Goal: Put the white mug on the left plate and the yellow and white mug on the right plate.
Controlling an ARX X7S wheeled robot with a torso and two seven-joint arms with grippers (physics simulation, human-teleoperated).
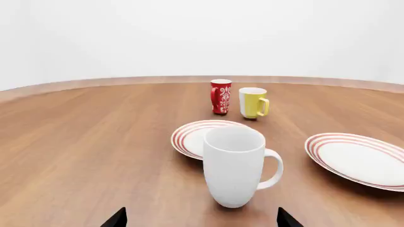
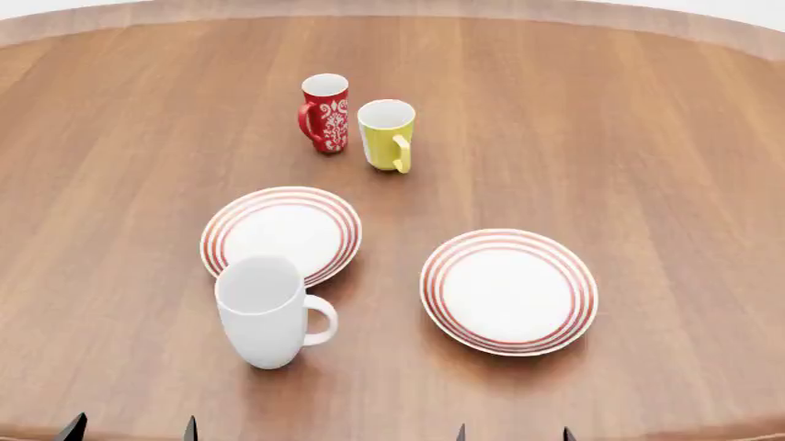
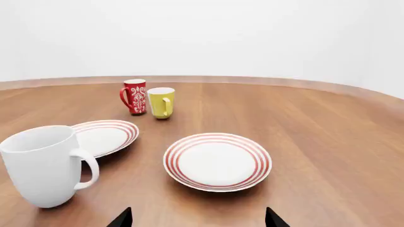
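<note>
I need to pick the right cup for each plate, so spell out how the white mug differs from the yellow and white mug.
The white mug is white all over; the yellow and white mug is yellow outside, white inside. The white mug looks clearly larger and taller. It stands nearest the robot, beside the left plate; the yellow one stands farther back, next to a red patterned mug. Both stand upright on the table, empty, each with a loop handle.

A wooden tabletop carries two red-ringed plates. The right plate lies empty. The white mug stands upright just beside the left plate. Nearer the far edge, a red mug and the yellow and white mug stand close together.
</note>
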